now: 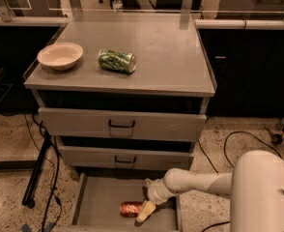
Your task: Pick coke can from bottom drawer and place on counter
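Coke can (130, 209) is lying on its side in the open bottom drawer (101, 202), near the drawer's front edge, right of centre. Gripper (144, 213) is reaching down into the drawer, sitting just beside the can's right end, apparently touching it; it is spread, not pinching. White arm (195, 183) is coming in from the right. Counter (166, 52) is carrying a green can (116, 61) lying on its side near the front-left, and a pale bowl (60, 56) sitting by the left edge. The two upper drawers (122, 124) are sitting closed.
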